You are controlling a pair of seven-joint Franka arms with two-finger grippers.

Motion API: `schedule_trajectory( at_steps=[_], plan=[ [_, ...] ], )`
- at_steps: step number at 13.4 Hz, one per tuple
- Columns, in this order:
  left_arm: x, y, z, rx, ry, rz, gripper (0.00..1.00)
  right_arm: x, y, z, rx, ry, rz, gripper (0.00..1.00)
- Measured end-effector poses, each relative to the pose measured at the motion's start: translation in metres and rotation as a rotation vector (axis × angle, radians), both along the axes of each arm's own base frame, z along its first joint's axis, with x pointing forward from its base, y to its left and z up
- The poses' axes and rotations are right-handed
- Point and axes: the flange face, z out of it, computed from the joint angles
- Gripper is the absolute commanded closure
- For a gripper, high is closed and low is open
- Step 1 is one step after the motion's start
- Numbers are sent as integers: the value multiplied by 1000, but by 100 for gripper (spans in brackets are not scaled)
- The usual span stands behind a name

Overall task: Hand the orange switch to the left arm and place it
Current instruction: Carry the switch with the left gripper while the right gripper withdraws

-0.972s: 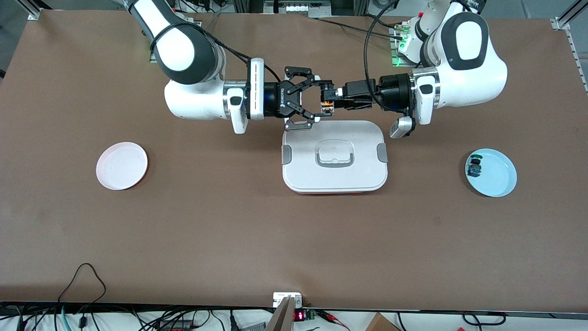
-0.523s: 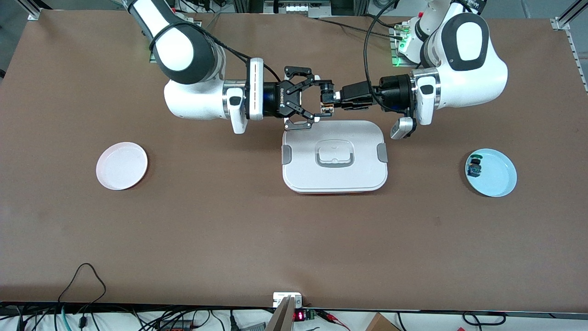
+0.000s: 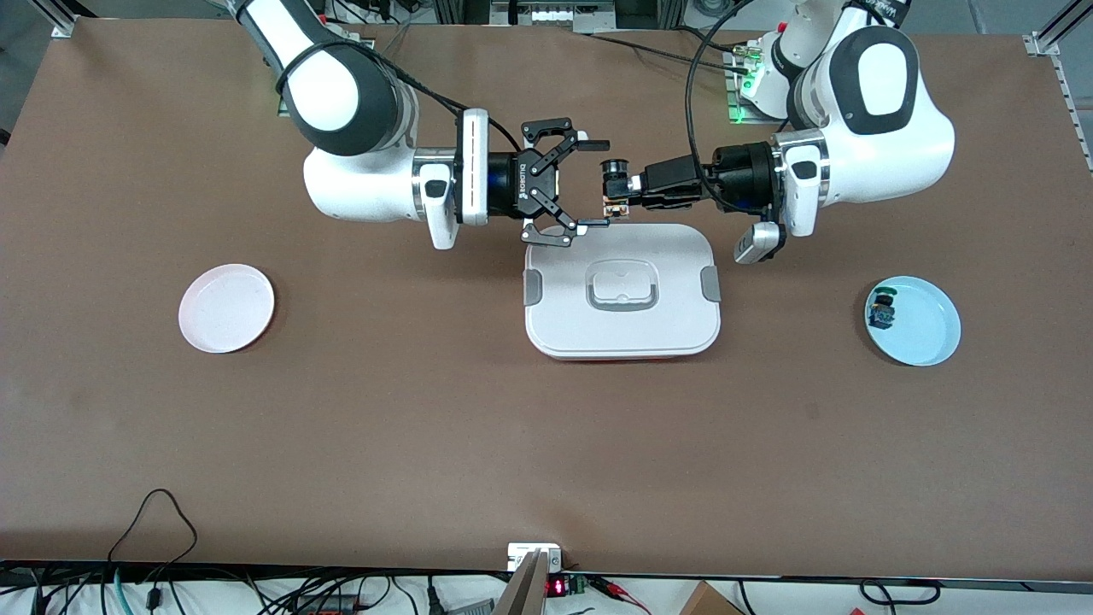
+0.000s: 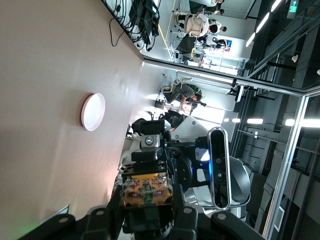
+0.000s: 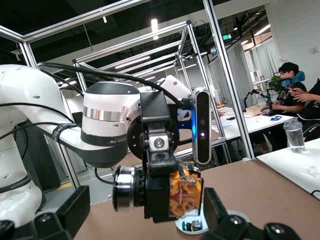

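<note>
The orange switch (image 3: pixel 613 191), orange body with a round black cap, hangs in the air over the box's edge that faces the robots' bases. My left gripper (image 3: pixel 623 193) is shut on it. In the left wrist view the switch (image 4: pixel 146 188) sits between the left gripper's (image 4: pixel 146 202) jaws. My right gripper (image 3: pixel 599 184) faces it, open, with one finger on each side of the switch and not touching it. The right wrist view shows the switch (image 5: pixel 184 192) between the spread jaws of the right gripper (image 5: pixel 145 202). The white box (image 3: pixel 623 329) lies lidded at mid-table.
A pink plate (image 3: pixel 226 307) lies toward the right arm's end of the table. A pale blue plate (image 3: pixel 926 329) toward the left arm's end holds a green-capped blue and black switch (image 3: pixel 882 309). Cables run along the table edge nearest the front camera.
My right gripper has opened and let go of the orange switch. The left gripper has closed on it and drawn slightly toward the left arm's end with it.
</note>
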Motion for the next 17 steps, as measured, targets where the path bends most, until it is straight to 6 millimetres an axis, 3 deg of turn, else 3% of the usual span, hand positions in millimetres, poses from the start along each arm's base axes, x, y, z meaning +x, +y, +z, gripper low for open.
schedule_trajectory(
  at_steps=[3,5,7,10,14,17],
  plan=[
    [5,17,-1,57,-26,-29,100,16,-29,-2,-11,2,-47,0],
    [11,47,-4,109,-36,-76,100,27,-56,-9,-21,6,-66,0],
    [18,99,-13,199,-35,-107,100,38,-88,-16,-35,-8,-48,0],
    [22,193,-37,422,-12,-171,100,55,-144,-21,-62,4,17,0],
    [16,276,-65,782,6,-311,100,69,-211,-26,-150,85,85,0],
    [14,346,-110,1104,35,-456,99,72,-249,-27,-215,101,106,0]
  ],
)
